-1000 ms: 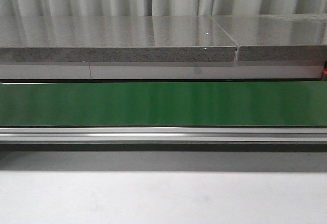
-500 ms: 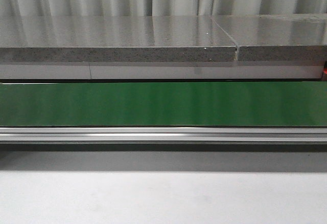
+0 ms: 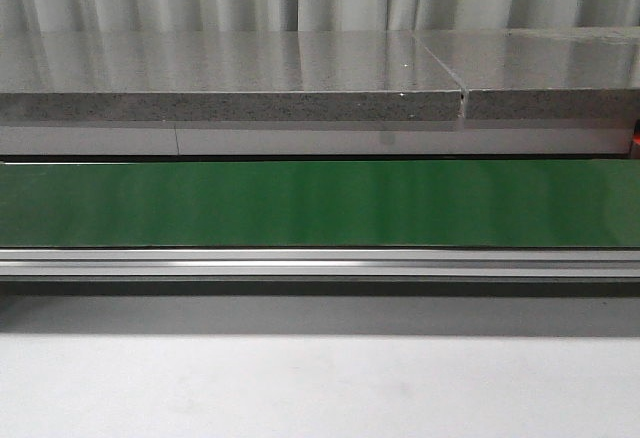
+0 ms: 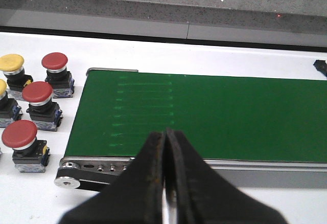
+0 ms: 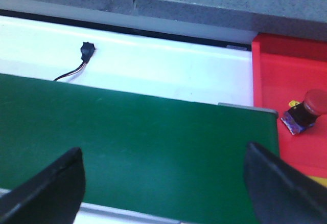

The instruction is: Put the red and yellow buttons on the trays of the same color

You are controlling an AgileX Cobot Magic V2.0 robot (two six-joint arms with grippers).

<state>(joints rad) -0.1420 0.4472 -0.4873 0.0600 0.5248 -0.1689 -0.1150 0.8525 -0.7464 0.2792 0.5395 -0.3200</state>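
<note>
No readable text, labels or numbers anywhere.

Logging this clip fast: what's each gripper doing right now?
Left gripper: shut, holding nothing, over the belt.
Right gripper: open, empty.

So the conveyor belt point(image 3: 320, 203) is run across the counter point(image 3: 320, 388) from left to right, with a stone slab ledge point(image 3: 230, 78) set behind it. Off the belt's left end, a bunch of buttons point(image 4: 33, 101) are stood on the counter in a loose cluster, just beside the belt. At the belt's right end a tray point(image 5: 291, 81) is placed right up against it, and one button point(image 5: 306, 109) is found lying tilted in it. A small plug point(image 5: 87, 50) with its wire is left on the counter between belt and ledge.
</note>
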